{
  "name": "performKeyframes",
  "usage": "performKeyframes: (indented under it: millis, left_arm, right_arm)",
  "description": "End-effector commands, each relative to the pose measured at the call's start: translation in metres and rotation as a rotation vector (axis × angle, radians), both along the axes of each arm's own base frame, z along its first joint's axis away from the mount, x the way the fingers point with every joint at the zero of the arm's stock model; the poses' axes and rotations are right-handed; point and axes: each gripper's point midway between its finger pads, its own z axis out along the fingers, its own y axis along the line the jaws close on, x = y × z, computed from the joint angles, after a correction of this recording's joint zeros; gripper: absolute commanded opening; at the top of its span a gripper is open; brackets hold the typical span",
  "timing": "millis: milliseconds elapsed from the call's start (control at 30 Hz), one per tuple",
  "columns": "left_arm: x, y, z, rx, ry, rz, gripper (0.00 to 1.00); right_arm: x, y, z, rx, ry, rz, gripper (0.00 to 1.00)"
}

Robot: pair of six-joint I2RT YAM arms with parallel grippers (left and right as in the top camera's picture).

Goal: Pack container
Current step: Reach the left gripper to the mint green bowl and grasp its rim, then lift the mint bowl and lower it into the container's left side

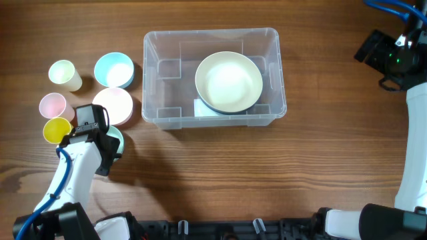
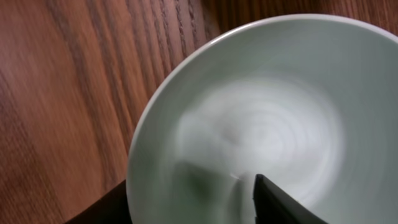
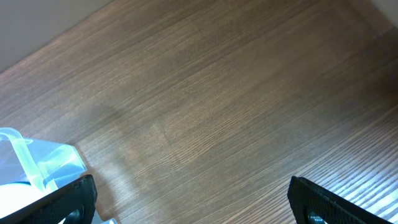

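We find one piece of furniture: a wooden desk [image 1: 200,173], mid-brown, its grain running left to right in the overhead view. The top has a dull sheen, and the shadows on it are soft-edged, so the light is even. Past the desk's edge, the right wrist view shows a plain grey surface [image 3: 37,22]; we cannot tell whether it is wall or floor.

container [image 1: 145,80] left half: free | right half: cream bowl [image 1: 229,82] | left of it: cups [image 1: 65,75], bowls [image 1: 114,69] crowd

Left arm [image 1: 72,175] low at left, left gripper [image 2: 186,208] fingers spread; right arm [image 1: 417,133] far right, right gripper [image 3: 193,190] gaping wide.
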Motion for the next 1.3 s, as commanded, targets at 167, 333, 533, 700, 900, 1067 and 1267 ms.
performKeyframes:
  millis: [167, 333, 533, 700, 900, 1067, 1267]
  left_arm:
    - [-0.017, 0.002, -0.004, 0.011, 0.065, 0.015, 0.04]
    - [-0.025, 0.000, 0.005, 0.007, 0.075, 0.015, 0.04]
    - [-0.030, -0.001, 0.061, 0.025, 0.000, 0.014, 0.04]
    - [-0.023, -0.010, 0.120, 0.037, -0.199, -0.124, 0.04]
    - [0.026, -0.092, 0.229, -0.122, -0.790, -0.649, 0.04]
    - [0.040, -0.115, 0.282, -0.132, -1.014, -0.792, 0.04]
    - [0.072, -0.118, 0.296, -0.152, -1.010, -0.826, 0.04]
  right_arm:
    - [0.001, 0.000, -0.002, 0.009, -0.001, -0.004, 1.00]
    - [0.001, 0.000, -0.002, 0.009, -0.001, -0.004, 1.00]
    - [0.001, 0.000, -0.002, 0.009, -0.001, -0.004, 1.00]
    - [0.001, 0.000, -0.002, 0.009, 0.000, -0.004, 1.00]
    - [0.001, 0.000, -0.002, 0.009, 0.000, -0.004, 1.00]
    - [0.001, 0.000, -0.002, 0.009, -0.001, -0.004, 1.00]
    - [0.001, 0.000, -0.002, 0.009, -0.001, -0.004, 1.00]
